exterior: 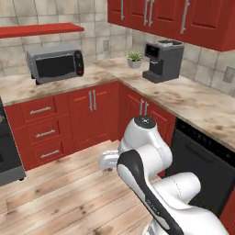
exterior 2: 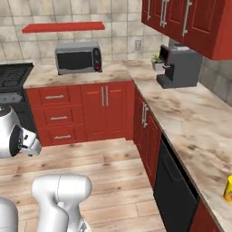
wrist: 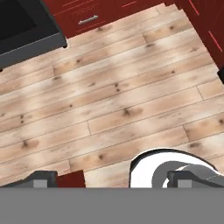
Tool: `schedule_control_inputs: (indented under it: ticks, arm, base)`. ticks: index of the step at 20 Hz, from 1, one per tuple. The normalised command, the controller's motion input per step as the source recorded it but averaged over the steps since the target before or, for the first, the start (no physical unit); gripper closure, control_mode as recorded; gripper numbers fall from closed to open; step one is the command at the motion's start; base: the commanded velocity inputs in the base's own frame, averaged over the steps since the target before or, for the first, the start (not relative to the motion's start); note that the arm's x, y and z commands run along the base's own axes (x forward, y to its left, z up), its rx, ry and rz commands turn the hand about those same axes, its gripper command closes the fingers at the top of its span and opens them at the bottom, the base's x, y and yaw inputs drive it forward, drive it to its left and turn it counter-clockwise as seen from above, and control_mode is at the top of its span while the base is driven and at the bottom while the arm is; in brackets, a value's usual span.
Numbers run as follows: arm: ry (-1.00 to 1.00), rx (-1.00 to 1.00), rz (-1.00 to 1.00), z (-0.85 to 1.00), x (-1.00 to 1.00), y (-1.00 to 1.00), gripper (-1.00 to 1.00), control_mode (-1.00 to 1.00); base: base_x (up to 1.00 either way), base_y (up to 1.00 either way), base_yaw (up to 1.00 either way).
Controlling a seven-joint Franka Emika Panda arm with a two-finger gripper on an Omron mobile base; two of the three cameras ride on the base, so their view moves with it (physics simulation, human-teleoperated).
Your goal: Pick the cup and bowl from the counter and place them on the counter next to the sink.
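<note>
Nothing is looking done yet: the gripper (wrist: 111,179) is hanging over bare floor (wrist: 109,105), jaws apart and empty. The cup (exterior 2: 228,189) is sitting at four o'clock on the counter (exterior 2: 190,122); both carries are remaining.

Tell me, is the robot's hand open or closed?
Open. In the hand view the gripper shows its two dark tips far apart, with wooden floor, a dark red patch and part of the robot's white base between them.

The small yellow cup (exterior 2: 229,189) with a red-orange mark stands upright on the beige-and-brown marbled worktop (exterior 2: 190,118), close to its front edge, above the red cabinet fronts, partly cut off.
</note>
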Motion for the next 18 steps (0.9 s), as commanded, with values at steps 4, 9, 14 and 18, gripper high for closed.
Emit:
schedule_control_inputs:
  ticks: [4, 9, 14, 18]
  arm:
    - [0.0, 0.0, 0.0, 0.0, 0.0, 0.0, -1.0, 1.0]
    - [0.0, 0.0, 0.0, 0.0, 0.0, 0.0, -1.0, 1.0]
    - [0.0, 0.0, 0.0, 0.0, 0.0, 0.0, -1.0, 1.0]
    - [0.0, 0.0, 0.0, 0.0, 0.0, 0.0, -1.0, 1.0]
  base:
    - [0.89, 0.0, 0.58]
    - [1.0, 0.0, 0.03]
    - [1.0, 0.16, -0.02]
    - [1.0, 0.34, -0.06]
